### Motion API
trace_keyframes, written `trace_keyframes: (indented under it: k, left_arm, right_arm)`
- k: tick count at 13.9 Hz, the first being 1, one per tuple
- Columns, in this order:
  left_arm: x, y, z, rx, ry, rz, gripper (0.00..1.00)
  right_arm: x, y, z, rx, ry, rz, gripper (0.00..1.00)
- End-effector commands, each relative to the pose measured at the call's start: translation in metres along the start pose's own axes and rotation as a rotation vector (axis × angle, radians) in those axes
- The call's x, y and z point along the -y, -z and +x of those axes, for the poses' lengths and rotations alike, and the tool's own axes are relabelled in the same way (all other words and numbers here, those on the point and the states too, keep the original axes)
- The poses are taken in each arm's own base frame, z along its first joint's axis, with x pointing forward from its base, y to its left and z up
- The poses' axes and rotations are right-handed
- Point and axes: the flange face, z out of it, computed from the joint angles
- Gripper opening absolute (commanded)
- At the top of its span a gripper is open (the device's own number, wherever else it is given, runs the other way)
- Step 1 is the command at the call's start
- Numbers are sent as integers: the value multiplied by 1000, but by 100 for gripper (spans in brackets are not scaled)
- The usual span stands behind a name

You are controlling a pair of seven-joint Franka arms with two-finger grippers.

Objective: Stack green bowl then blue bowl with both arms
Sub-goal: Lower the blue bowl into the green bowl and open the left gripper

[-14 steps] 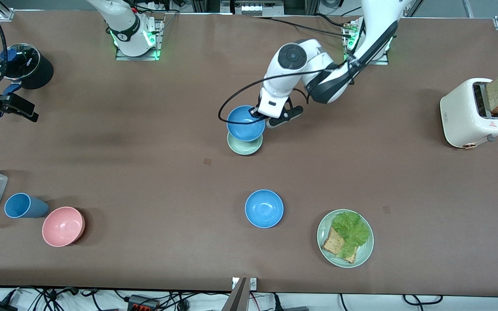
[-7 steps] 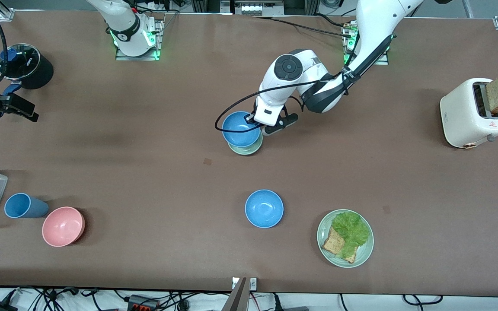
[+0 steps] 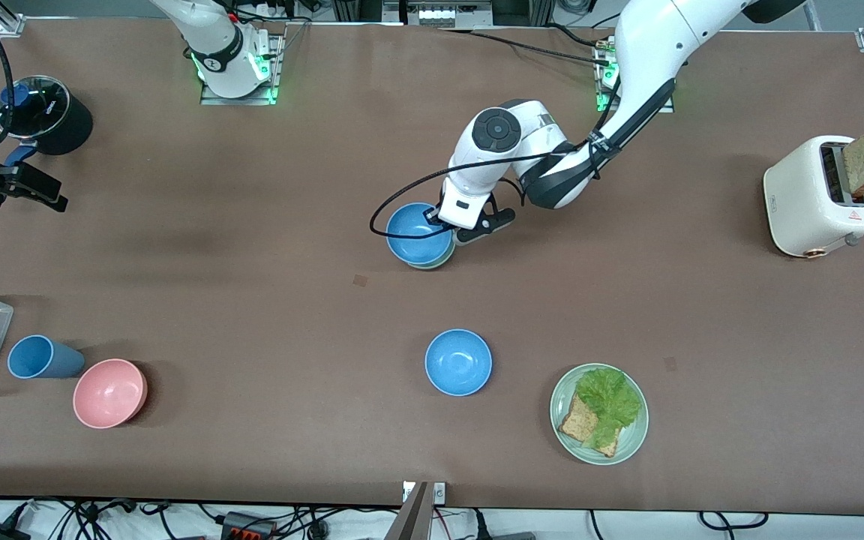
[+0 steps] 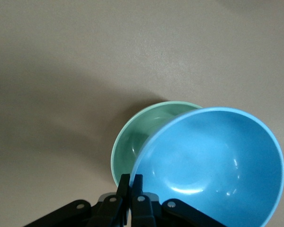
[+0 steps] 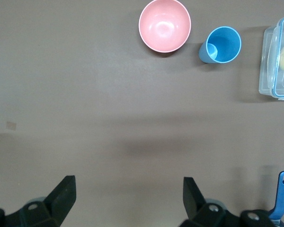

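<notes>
Most of the green bowl [image 3: 432,262] hides under the blue bowl [image 3: 417,234] — pinched by left claw [image 3: 441,219]; right claw [image 5: 128,196] wide.

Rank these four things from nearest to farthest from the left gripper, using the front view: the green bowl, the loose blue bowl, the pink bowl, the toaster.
From the left gripper:
1. Green bowl, directly under the held blue bowl.
2. Loose blue bowl, nearer the front camera.
3. Pink bowl, toward the right arm's end.
4. Toaster, at the left arm's end.

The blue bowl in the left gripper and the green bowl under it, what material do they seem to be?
Blue bowl: probably smooth plastic, semi-gloss, with small highlights inside. Green bowl: likely the same plastic, but duller.
</notes>
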Motion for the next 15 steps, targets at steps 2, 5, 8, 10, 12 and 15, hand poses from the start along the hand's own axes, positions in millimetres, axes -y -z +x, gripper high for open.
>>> trace_keyframes:
  k: [2,5,8,10,12,15]
  left_arm:
    - [-4,-2,3,-61,-58,15,6]
    - [-4,7,10,-74,-53,31,18]
    - [-3,13,17,-80,-45,28,30]
    - [-1,27,30,-82,-24,11,30]
    - [6,49,48,-65,-45,16,30]
    - [18,99,88,-45,-104,22,31]
  right_arm:
    - [2,0,-4,-2,18,-3,100]
    - [3,1,-4,-2,21,-3,100]
    - [4,2,-6,0,21,-2,100]
    - [2,1,-5,3,18,-2,100]
    - [4,1,-5,3,21,-2,100]
    - [4,1,-5,1,21,-2,100]
